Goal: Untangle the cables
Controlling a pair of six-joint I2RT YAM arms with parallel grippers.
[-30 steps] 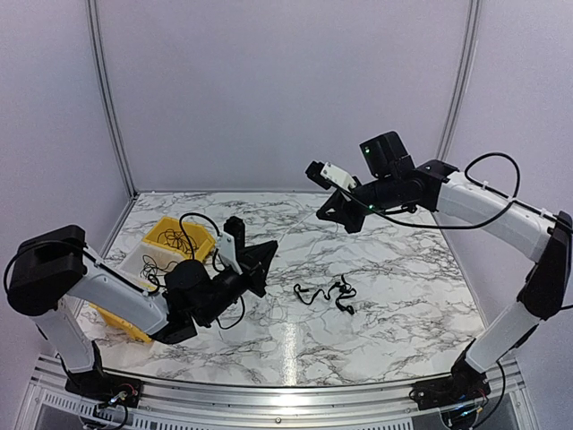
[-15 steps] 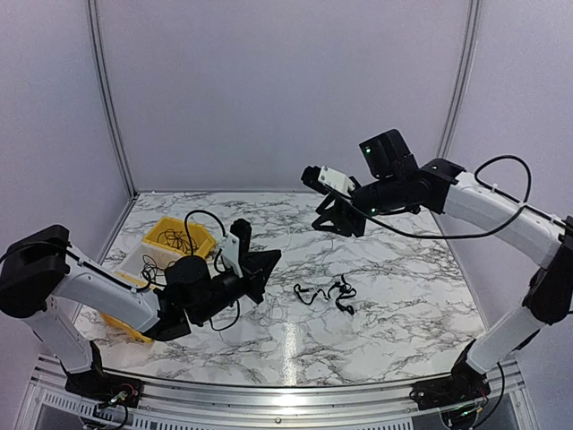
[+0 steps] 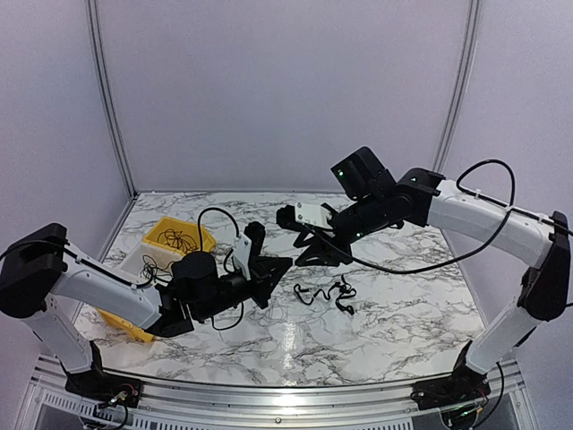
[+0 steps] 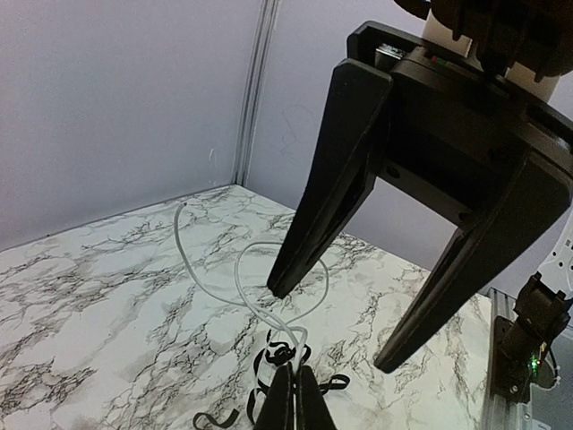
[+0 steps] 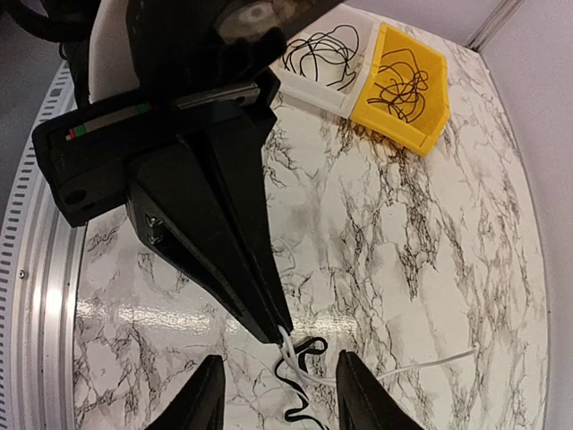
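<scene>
A small clump of thin black cables [image 3: 327,293] lies on the marble table right of centre. My left gripper [image 3: 285,265] hovers just left of it, shut on a thin white cable [image 4: 269,300] that loops out over the marble. Black cable strands [image 4: 276,356] lie directly under its closed tips [image 4: 294,383]. My right gripper [image 3: 319,254] hangs open above the same spot. Its two fingers [image 5: 204,399] straddle the left gripper's tip, the white cable [image 5: 309,374] and a black cable loop [image 5: 303,356], and touch none of them.
A yellow bin [image 3: 180,236] and a white bin [image 3: 143,261] stand at the left, each holding loose black wires; both bins appear in the right wrist view, yellow [image 5: 405,85] and white [image 5: 324,63]. Thicker black arm cables loop off both arms.
The right gripper has opened and come down and left, from high at the back to just over the left gripper's tip. The left gripper has edged right, still shut.
</scene>
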